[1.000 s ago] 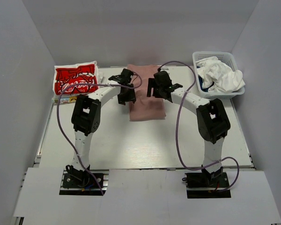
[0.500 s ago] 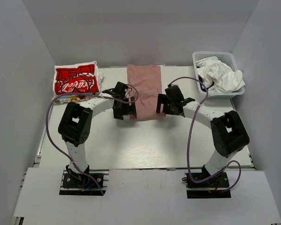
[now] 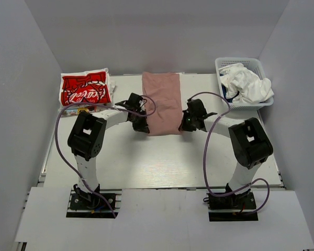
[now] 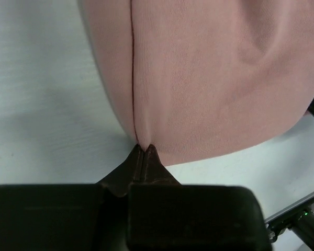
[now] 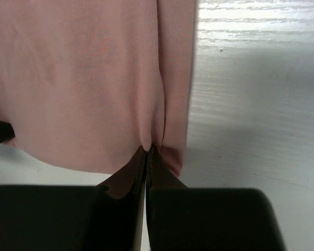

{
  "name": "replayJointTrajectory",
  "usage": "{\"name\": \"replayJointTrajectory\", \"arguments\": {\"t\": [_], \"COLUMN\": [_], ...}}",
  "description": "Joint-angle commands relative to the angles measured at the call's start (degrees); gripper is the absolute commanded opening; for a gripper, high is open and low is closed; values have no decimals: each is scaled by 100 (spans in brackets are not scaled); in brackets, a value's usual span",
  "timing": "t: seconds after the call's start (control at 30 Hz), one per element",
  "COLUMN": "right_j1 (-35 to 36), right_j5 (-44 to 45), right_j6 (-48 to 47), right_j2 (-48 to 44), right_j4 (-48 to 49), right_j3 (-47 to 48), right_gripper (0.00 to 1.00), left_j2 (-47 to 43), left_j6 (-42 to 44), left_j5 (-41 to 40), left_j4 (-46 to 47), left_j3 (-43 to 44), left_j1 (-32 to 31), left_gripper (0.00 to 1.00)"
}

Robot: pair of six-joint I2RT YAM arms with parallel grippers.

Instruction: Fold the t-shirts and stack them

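A dusty pink t-shirt [image 3: 162, 102] lies as a long folded strip at the middle back of the table. My left gripper [image 3: 144, 127] is shut on its near left corner, and my right gripper [image 3: 184, 125] is shut on its near right corner. In the left wrist view the gripper [image 4: 144, 148] pinches a small ridge of the pink cloth [image 4: 209, 78] at its near hem. The right wrist view shows the same: the right gripper [image 5: 149, 149] is closed on a fold of the pink cloth [image 5: 83, 78] beside its right edge. A folded red t-shirt [image 3: 85, 90] with white lettering lies at the back left.
A white mesh basket [image 3: 239, 60] stands at the back right with a crumpled white t-shirt [image 3: 246, 86] in it. The white table [image 3: 146, 162] is walled in on three sides. Purple cables loop beside both arms.
Both grippers drew back from over the pink t-shirt to its near edge, then came in to its two near corners and shut on the cloth.
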Motion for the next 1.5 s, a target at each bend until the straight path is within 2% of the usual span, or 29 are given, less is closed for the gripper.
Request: {"name": "replayJointTrajectory", "arguments": {"t": [0.0, 0.1, 0.13, 0.27, 0.3, 0.33, 0.37, 0.43, 0.5, 0.6, 0.77, 0.97, 1.07, 1.13, 1.3, 1.33, 1.37, 1.47], "right_j1": [8, 35, 44, 166, 184, 193, 228, 237, 228, 193, 158, 9, -105, -228, -439, -448, -474, -563], "right_j5": [-391, -295, -251, -566, -663, -664, -785, -857, -813, -559, -233, -268, -277, -329, -619, -602, -559, -462], "right_j6": [13, -75, -145, -356, -417, -418, -366, -330, -295, -304, -365, -506, -576, -603, -611, -603, -576, -506], "right_j2": [-224, -787, -1258, -2228, -2769, -2775, -3306, -3591, -3908, -3891, -3163, -1425, -651, -64, 1047, 1527, 1680, 2216], "right_j4": [261, 200, 121, -1131, -1241, -1346, -1452, -1567, -1690, -1708, -1638, -1743, -1874, -2058, -2445, -2507, -2603, -2789], "right_j3": [-264, -668, -852, -994, -1116, -1118, -1161, -1136, -856, -426, 453, 1895, 2660, 3212, 4330, 4488, 5029, 5542], "right_gripper": [0, 0, 0, 0, 0, 0, 0, 0, 0, 0, 0, 0, 0, 0, 0, 0, 0, 0], "left_j2": [-535, -1221, -1396, -2755, -3013, -3250, -3461, -3900, -4043, -3974, -3517, -2404, -1848, -1191, -389, -231, 75, 578], "left_j6": [40, -30, -83, -206, -346, -399, -400, -400, -452, -453, -453, -505, -505, -505, -338, -243, -163, 57], "left_j5": [95, 235, 235, 577, 578, 578, 656, 596, 430, 210, -344, -1722, -2005, -2006, -1646, -1524, -1470, -1251], "left_j4": [142, 415, 415, 318, 318, 266, 266, 3, -112, -217, -358, -867, -1184, -1237, -1176, -1115, -1045, -1044], "left_j3": [-478, -1005, -1112, -1752, -1946, -1948, -2001, -1923, -1703, -1255, -447, 660, 1293, 1661, 2331, 2549, 2656, 3297], "left_j1": [-58, -59, -128, -401, -402, -462, -463, -533, -533, -533, -402, -288, -95, 98, 345, 424, 425, 539], "left_gripper": [0, 0, 0, 0, 0, 0, 0, 0, 0, 0, 0, 0, 0, 0, 0, 0, 0, 0]}}
